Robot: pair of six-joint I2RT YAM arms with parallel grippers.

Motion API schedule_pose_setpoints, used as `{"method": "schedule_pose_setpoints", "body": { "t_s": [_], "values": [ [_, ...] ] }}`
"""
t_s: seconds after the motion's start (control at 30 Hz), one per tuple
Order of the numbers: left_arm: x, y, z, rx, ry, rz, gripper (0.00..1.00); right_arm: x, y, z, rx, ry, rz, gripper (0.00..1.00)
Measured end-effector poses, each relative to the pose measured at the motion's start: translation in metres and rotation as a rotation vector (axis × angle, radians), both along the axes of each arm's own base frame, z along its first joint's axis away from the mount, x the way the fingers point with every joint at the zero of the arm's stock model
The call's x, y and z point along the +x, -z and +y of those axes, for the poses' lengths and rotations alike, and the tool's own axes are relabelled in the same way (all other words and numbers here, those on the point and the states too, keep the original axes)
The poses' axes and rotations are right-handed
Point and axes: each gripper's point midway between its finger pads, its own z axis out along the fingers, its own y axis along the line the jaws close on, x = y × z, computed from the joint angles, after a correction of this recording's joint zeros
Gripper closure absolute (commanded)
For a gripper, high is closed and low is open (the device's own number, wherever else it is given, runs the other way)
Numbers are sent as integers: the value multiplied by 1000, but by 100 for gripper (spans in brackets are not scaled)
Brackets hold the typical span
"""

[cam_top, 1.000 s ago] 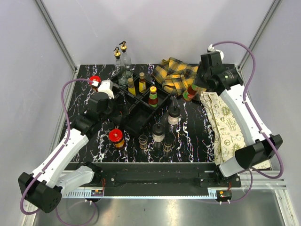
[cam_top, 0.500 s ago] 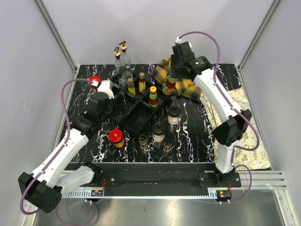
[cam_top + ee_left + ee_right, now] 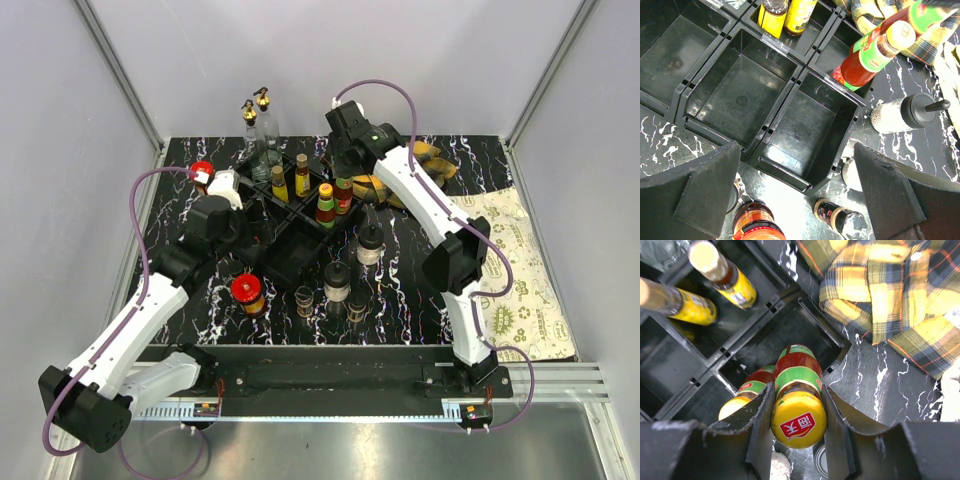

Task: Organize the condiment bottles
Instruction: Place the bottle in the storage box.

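While the right claw (image 3: 798,416) clamps a yellow-capped sauce bottle (image 3: 799,371) upright over a compartment of the black tray (image 3: 816,320), 1 like bottle (image 3: 751,386) stands just beside it. The left claw (image 3: 796,159) hangs wide open above the tray's near compartments.

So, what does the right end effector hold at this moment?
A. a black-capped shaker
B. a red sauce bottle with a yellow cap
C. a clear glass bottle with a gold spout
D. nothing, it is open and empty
B: in the right wrist view the right end effector has its fingers pressed on both sides of the yellow-capped red sauce bottle.
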Motion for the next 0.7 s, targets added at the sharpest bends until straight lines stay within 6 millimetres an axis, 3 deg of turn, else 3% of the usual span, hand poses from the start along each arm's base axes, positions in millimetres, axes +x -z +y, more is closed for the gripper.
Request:
{"method": "schedule_pose_setpoints", "body": {
  "t_s": [0.47,0.6,0.63,0.7],
  "values": [
    [0,0,0,0,0,0,1,2,45,10,-86,-22,66,100],
    [0,0,0,0,0,1,1,3,52,12,-105,-18,65,91],
    [0,0,0,0,0,1,1,3,53,13,-111,-18,64,83],
    [0,0,0,0,0,1,1,3,53,13,-120,-14,55,77]
  ]
}}
